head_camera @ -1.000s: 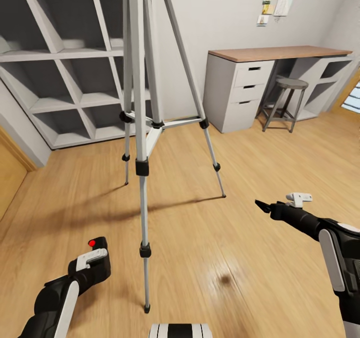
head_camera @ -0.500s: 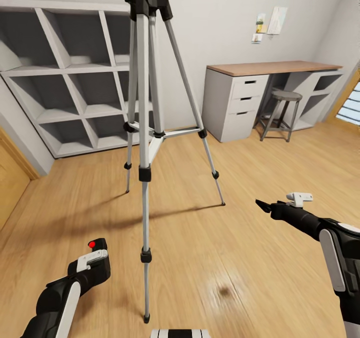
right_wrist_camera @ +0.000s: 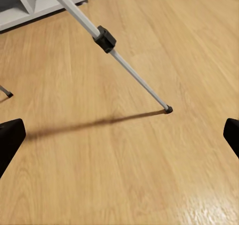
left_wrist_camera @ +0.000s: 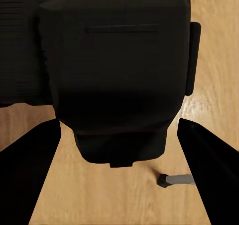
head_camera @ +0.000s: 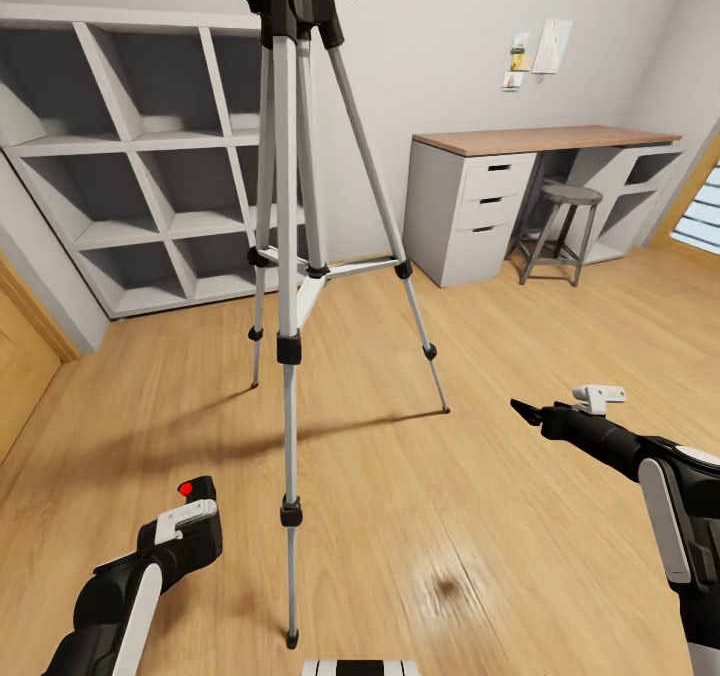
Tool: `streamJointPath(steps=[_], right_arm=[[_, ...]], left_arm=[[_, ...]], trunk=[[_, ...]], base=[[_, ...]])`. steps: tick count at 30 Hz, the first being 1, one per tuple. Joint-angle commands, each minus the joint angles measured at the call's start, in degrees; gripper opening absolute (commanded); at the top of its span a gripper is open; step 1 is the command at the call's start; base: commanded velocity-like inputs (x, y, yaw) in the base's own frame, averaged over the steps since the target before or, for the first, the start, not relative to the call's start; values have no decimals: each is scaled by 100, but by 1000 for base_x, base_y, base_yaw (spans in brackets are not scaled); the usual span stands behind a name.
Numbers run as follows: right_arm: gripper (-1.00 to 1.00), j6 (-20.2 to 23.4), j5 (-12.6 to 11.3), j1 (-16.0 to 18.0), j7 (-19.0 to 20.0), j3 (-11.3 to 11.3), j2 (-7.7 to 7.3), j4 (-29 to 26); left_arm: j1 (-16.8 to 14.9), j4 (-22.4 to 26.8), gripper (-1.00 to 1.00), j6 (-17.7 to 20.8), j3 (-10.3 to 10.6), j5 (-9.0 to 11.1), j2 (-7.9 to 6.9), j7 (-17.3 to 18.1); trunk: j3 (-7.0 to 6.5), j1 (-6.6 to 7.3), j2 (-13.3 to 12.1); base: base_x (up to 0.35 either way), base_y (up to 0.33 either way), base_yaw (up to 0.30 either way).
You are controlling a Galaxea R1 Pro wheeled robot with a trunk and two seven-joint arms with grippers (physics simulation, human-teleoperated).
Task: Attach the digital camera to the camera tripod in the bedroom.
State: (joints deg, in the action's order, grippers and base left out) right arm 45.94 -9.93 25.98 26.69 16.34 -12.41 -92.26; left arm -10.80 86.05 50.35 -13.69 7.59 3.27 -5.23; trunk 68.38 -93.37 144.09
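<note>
Two hands sit low over the plank floor [head_camera: 480,516]; the left hand [head_camera: 195,501] grips the digital camera [left_wrist_camera: 117,80], its red button up; the right hand [head_camera: 560,406] spreads wide, holding nothing; between them the camera tripod [head_camera: 290,256] stands on the floor; behind it, grey cube shelves [head_camera: 130,166], a wood tabletop [head_camera: 545,139], a stool [head_camera: 565,216].

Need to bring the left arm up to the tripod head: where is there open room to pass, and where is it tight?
Bare floor lies between the right gripper and the camera tripod, and between its far leg and the desk. It is tight by the near leg, just beside the left gripper holding the digital camera, and among the legs and braces.
</note>
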Motion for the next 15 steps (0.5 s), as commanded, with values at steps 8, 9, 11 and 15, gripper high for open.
streamJointPath(steps=[8, 9, 11, 15], right_arm=[[100, 38, -27, 4, 4, -5, 5, -2], [100, 38, -27, 4, 4, -5, 5, -2], [100, 38, -27, 4, 3, -6, 3, -2], [100, 38, -27, 4, 3, -7, 2, -2]], left_arm=[[-2, 2, -100, 27, 34, 58, -1, -69], [-2, 1, -100, 27, 36, 58, -1, -70], [-2, 1, -100, 29, 38, 58, -1, -70], [-5, 0, -100, 34, 41, 52, -1, -71]], trunk=[[5, 2, 2], [5, 2, 2], [5, 2, 2], [5, 2, 2]], base=[[-107, -176, 0], [-193, -242, 0], [-211, -245, 0], [-238, -242, 0]])
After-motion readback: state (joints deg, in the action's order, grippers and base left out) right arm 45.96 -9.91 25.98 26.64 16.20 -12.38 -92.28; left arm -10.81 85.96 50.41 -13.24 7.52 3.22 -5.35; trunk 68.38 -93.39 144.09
